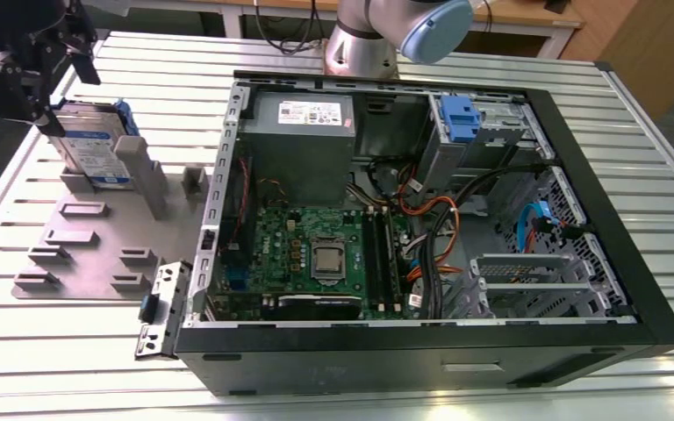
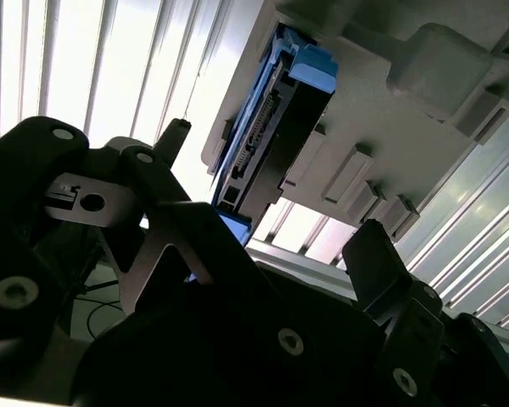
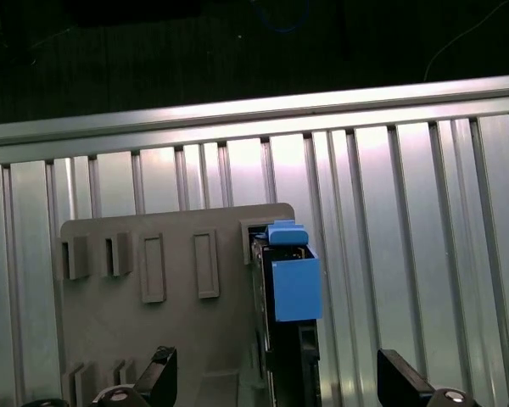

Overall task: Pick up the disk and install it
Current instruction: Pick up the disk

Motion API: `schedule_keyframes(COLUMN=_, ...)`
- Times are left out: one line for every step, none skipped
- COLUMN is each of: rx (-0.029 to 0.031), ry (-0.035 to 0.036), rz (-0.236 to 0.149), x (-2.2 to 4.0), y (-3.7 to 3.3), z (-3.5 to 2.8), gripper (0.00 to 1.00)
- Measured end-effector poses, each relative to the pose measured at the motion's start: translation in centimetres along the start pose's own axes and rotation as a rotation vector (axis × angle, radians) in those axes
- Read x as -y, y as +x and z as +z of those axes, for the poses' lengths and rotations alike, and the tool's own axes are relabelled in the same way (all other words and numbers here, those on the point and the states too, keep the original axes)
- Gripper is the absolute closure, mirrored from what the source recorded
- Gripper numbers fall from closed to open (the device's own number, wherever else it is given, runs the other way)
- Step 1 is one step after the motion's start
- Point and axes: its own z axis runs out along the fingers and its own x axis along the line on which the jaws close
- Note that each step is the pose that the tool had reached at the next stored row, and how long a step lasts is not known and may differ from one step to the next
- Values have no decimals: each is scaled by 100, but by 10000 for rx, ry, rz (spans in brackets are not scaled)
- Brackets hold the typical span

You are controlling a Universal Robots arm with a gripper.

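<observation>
The disk [image 1: 94,149] stands on edge in a slot of the grey fixture plate [image 1: 91,254], at the exterior view's left beside the computer case. It is silver with a white-and-blue label and blue rails. My black gripper [image 1: 46,112] hangs just over its top end. In the first wrist view the gripper [image 3: 278,381] is open, and its two fingers [image 3: 157,377] stand wide on either side of the disk [image 3: 293,288], apart from it. The second wrist view shows the disk's [image 2: 263,144] connector edge and blue rail between the dark fingers [image 2: 382,263].
The open computer case [image 1: 618,289] lies on the slatted metal table [image 1: 665,167]. Inside it are a grey power-supply box [image 1: 302,132], the motherboard [image 1: 313,254], cables, and a grey drive cage with a blue latch [image 1: 460,118]. The arm's base [image 1: 367,39] stands behind the case.
</observation>
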Motion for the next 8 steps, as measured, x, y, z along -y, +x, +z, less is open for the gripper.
schedule_keyframes(rx=0, ry=0, rz=0, x=0, y=0, z=0, gripper=2)
schedule_keyframes(rx=0, ry=0, rz=1, x=0, y=0, z=0, gripper=2)
schedule_keyframes(rx=0, ry=0, rz=0, x=0, y=0, z=0, gripper=9)
schedule_keyframes(rx=0, ry=0, rz=0, x=0, y=0, z=0, gripper=9)
schedule_keyframes(rx=0, ry=0, rz=0, x=0, y=0, z=1, gripper=15)
schedule_keyframes(rx=0, ry=0, rz=1, x=0, y=0, z=1, gripper=21)
schedule_keyframes(rx=0, ry=0, rz=1, x=0, y=0, z=1, gripper=21)
schedule_keyframes(rx=0, ry=0, rz=0, x=0, y=0, z=1, gripper=27)
